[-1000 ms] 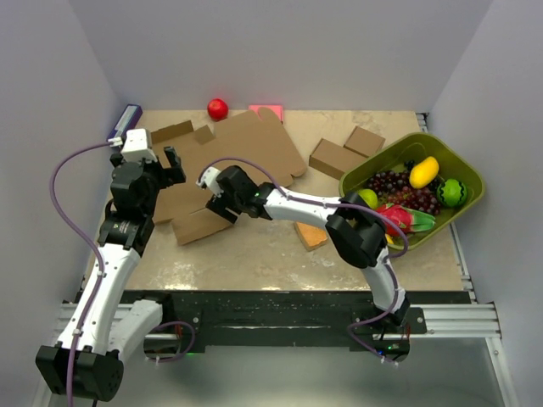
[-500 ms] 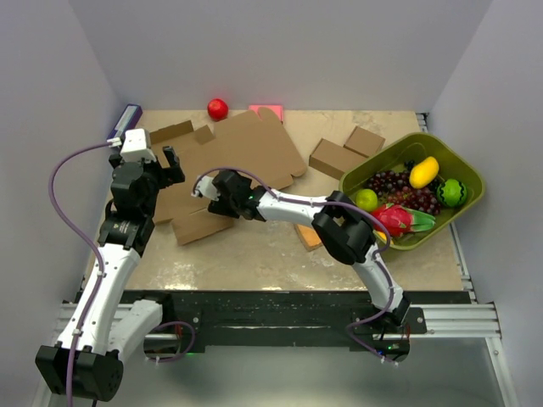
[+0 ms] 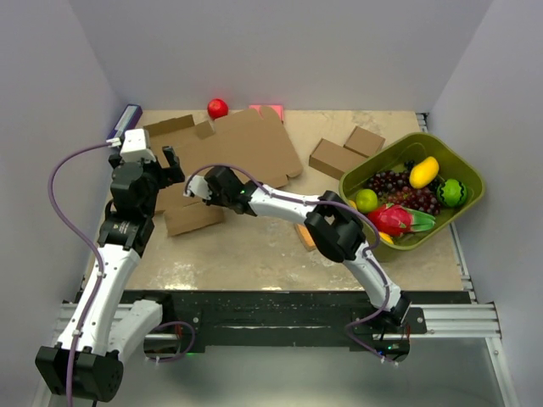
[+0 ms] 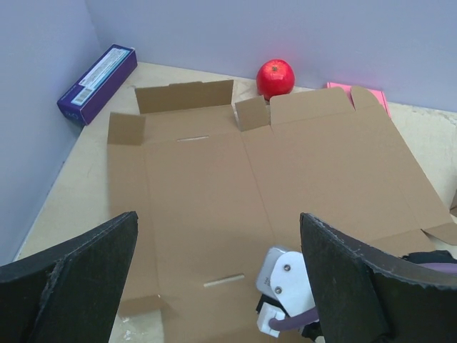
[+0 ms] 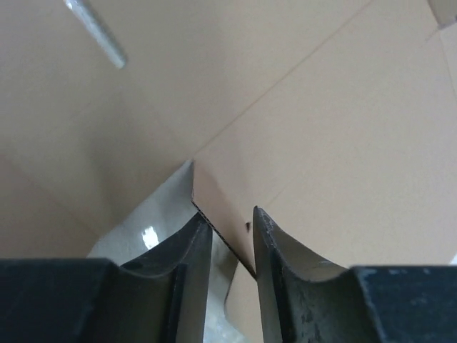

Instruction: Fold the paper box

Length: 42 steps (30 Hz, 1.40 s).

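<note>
Spreading over the left and middle of the bench (image 3: 254, 250), the paper box (image 3: 246, 148) lies opened out as a flat brown sheet, the biggest thing there. To its right, a green bin (image 3: 383, 156) of fruit sits at the bench's edge. Two small closed boxes (image 3: 333, 158) lie between the bin and the sheet. A purple carton (image 4: 98, 73) lies along the left wall beside the sheet's far corner. A red apple (image 4: 275, 77) and a pink item (image 4: 357, 96) sit just behind the far flaps. An orange piece (image 3: 304, 237) is partly hidden under the right arm, which reaches across the sheet's near side.

The sheet shows broad panels split by crease lines, short flaps along its far edge and two thin slots. Left fingers (image 4: 78, 264) hang spread wide above it, touching nothing. Right fingers (image 5: 282, 250) stand close together, closing on a near flap's edge, which is raised off the bench.
</note>
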Each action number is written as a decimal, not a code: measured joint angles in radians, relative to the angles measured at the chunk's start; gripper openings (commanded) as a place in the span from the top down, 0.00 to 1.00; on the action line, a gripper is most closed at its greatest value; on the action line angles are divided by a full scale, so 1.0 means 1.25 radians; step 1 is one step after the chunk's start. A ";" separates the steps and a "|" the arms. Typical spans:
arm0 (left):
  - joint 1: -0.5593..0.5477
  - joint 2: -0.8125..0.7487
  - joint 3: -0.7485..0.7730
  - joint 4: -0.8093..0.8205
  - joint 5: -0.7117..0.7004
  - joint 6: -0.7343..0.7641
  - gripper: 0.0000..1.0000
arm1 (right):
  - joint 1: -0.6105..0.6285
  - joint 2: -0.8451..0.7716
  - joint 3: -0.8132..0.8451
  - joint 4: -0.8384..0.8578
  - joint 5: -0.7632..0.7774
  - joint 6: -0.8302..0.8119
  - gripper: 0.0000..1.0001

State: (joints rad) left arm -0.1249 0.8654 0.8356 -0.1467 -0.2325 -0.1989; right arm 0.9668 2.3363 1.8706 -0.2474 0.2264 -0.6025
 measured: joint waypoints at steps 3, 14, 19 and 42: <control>0.000 -0.002 0.000 0.000 0.000 0.000 0.00 | 0.000 0.020 0.015 -0.019 -0.007 0.001 0.76; 0.000 -0.013 0.000 0.002 -0.016 0.000 0.00 | 0.002 -0.009 -0.010 -0.015 -0.006 0.043 1.00; 0.015 -0.013 0.020 -0.002 -0.013 -0.002 0.00 | 0.003 -0.078 -0.048 0.009 0.022 0.102 1.00; 0.306 0.233 0.293 0.027 0.419 -0.227 0.00 | 0.020 -0.446 -0.453 0.291 0.141 0.270 1.00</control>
State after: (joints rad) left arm 0.2581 1.1568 1.2018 -0.1127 0.2916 -0.4824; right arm 0.9920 1.7782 1.3037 0.1165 0.4026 -0.2653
